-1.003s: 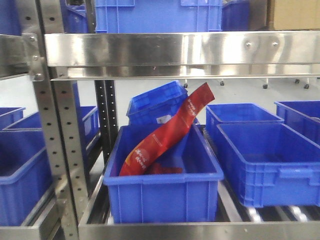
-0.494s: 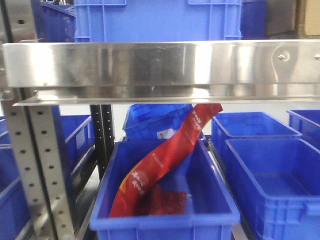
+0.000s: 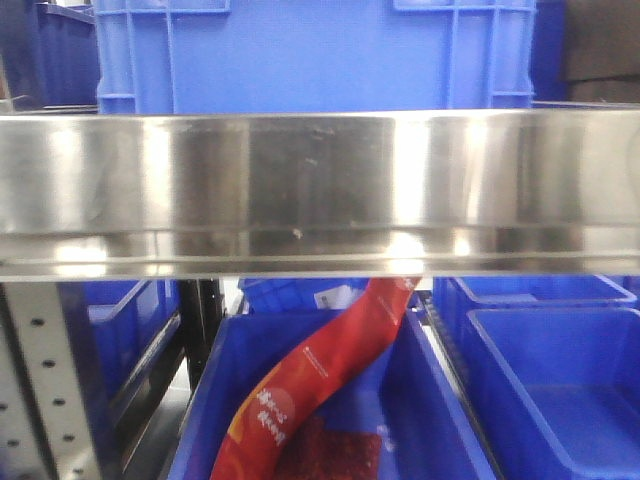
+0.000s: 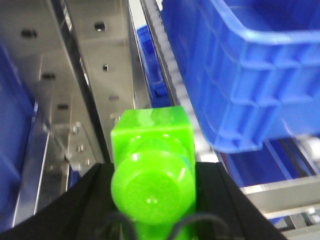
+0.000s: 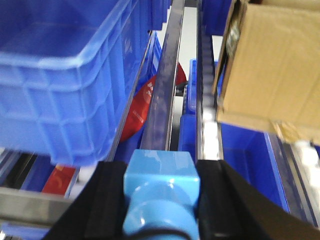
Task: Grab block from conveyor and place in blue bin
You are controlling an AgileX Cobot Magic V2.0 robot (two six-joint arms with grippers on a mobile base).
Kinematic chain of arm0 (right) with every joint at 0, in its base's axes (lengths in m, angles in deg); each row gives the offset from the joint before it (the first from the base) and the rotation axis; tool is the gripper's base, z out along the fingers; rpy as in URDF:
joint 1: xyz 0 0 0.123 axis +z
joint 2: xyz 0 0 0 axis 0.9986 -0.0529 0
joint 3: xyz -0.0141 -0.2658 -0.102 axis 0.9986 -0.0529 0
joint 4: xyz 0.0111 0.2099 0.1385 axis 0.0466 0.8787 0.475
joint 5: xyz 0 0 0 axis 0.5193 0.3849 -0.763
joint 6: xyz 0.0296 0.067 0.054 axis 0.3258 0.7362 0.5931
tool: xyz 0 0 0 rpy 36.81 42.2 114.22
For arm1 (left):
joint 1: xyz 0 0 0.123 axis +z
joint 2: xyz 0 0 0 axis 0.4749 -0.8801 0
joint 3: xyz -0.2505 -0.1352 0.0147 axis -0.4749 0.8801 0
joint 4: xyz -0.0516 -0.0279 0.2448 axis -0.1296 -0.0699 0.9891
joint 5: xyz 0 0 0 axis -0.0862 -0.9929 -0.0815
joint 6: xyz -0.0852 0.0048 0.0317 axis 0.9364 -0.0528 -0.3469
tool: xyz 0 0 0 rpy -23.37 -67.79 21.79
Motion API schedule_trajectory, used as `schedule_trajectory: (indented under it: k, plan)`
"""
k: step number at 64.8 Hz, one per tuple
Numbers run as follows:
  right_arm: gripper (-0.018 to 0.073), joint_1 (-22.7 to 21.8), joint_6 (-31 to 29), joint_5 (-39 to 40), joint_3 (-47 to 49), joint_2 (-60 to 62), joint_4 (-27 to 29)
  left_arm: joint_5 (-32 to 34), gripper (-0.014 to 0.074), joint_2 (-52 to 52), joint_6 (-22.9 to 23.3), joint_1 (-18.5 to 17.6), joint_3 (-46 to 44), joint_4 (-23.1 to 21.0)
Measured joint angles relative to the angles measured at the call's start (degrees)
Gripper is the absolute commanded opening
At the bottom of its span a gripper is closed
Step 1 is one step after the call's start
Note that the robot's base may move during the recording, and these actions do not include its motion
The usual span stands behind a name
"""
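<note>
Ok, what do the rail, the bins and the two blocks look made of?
Rail: metal, likely stainless, brushed sheen with blurred reflections. Bins: moulded plastic, slight sheen, ribbed walls. Blue block and green block: glossy hard plastic, judging by highlights on the studs.

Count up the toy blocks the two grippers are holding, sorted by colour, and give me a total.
Bright green plastic block with a round stud, in the left gripper: 1
Bright blue plastic block with a round stud, in the right gripper: 1
Total: 2
</note>
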Motion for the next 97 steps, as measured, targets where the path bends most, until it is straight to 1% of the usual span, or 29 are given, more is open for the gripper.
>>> schedule_trajectory:
  k: [97]
  plan:
    - [-0.0153, 0.0, 0.0, 0.0, 0.0, 0.0, 0.0, 0.0, -0.0111, 0.0, 0.0, 0.0, 0.0, 0.0]
